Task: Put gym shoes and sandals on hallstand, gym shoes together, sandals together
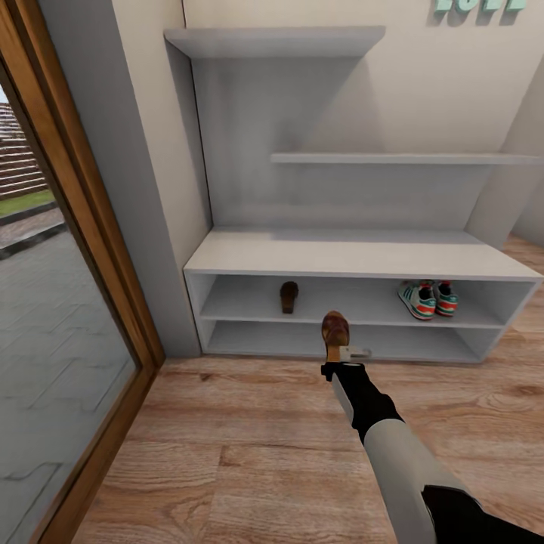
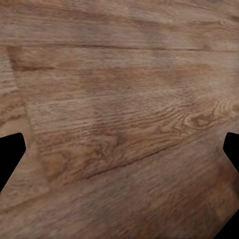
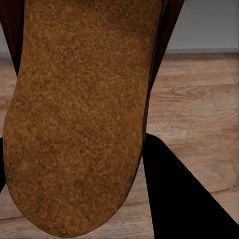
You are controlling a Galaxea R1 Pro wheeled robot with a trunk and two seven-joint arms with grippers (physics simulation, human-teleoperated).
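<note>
Head view: hallstand [image 1: 355, 253], shelved gym shoes [image 1: 427, 298]; right wrist: sandal [image 3: 79, 114] insole.

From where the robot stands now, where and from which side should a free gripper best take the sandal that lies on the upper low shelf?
Probably the near end of the shelved sandal, reached from the open front of the hallstand. It lies lengthwise, one narrow end toward the robot; the flat top above blocks a grasp from overhead.

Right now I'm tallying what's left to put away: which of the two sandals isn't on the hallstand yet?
The sandal gripped in the right end effector, held in front of the hallstand. The other sandal already rests on its upper open shelf, left of the gym shoes.
</note>
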